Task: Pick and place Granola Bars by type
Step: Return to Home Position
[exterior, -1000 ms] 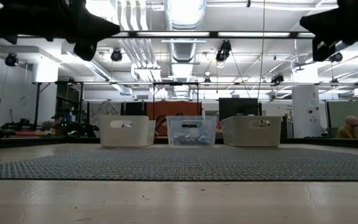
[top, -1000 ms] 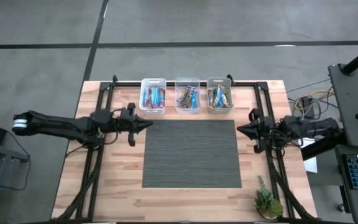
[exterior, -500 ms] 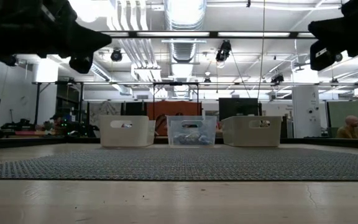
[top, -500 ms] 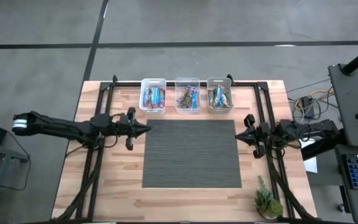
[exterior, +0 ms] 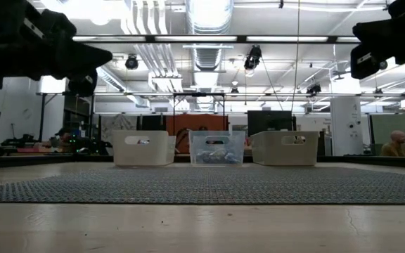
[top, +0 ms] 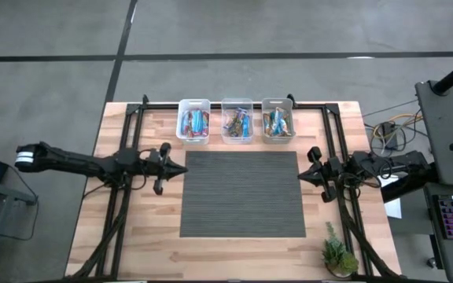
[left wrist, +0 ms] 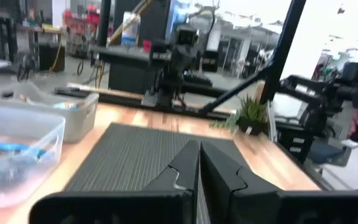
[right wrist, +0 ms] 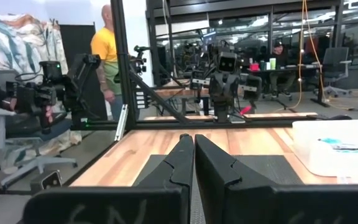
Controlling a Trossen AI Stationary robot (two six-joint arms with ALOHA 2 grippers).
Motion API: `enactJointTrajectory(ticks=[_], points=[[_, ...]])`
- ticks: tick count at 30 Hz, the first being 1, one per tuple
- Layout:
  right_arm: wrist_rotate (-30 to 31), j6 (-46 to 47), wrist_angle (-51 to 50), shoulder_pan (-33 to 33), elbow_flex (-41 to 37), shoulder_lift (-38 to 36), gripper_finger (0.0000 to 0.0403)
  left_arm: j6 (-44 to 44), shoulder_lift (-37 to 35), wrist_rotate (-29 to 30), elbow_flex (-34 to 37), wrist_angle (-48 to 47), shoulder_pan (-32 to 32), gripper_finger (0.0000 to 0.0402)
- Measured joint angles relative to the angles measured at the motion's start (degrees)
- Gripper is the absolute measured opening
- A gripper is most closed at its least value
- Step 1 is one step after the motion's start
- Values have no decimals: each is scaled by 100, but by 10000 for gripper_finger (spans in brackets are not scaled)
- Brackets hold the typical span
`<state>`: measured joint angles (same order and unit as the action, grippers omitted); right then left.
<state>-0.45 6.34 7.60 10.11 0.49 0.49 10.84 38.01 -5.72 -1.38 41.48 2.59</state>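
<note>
Blue foil-wrapped granola bars (top: pixel 194 123) lie in 3 small rectangular plastic bins (top: pixel 194 101) in a row at table's far edge; wrapper print too small to read. L gripper (top: pixel 182 167) at dark ribbed mat's (top: pixel 242 196) left edge, fingers pressed together, holding nothing. R gripper (top: pixel 301 174) at mat's right edge, same.

Black left gripper (top: pixel 181 167) and black right gripper (top: pixel 302 176) flank a dark grey mat (top: pixel 242 192) with fine ribbed stripes. The table (top: pixel 132 228) is pale wood in plank stripes. The granola bars (top: pixel 196 123) are mostly blue: with red in the white bin (top: pixel 194 101) nearest the left gripper, dark brown in the clear bin (top: pixel 237 100), and orange in the other white bin (top: pixel 278 100) nearest the right gripper. A green plant (top: pixel 338 253) sits near the right gripper.
</note>
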Motion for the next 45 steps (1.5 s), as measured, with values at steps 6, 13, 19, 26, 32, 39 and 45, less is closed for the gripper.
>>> enactJointTrajectory(ticks=[6,13,19,26,32,39,45], points=[[0,101,0,0,1,2,9,-11,-419,31,83,-398,4,0],[2,117,-1,0,2,2,9,49,-729,48,67,-1138,4,0],[2,117,-1,0,2,2,9,108,-1033,66,24,-1990,4,0],[5,100,-4,0,2,2,9,-5,-1463,198,-10,-2347,7,0],[15,99,-9,0,2,9,9,-12,-1899,236,-10,-2864,7,0],[15,71,-9,0,4,9,9,-19,-2381,247,-10,-3362,7,0],[15,52,-9,0,4,9,9,-32,-2795,750,-10,-3647,7,0]])
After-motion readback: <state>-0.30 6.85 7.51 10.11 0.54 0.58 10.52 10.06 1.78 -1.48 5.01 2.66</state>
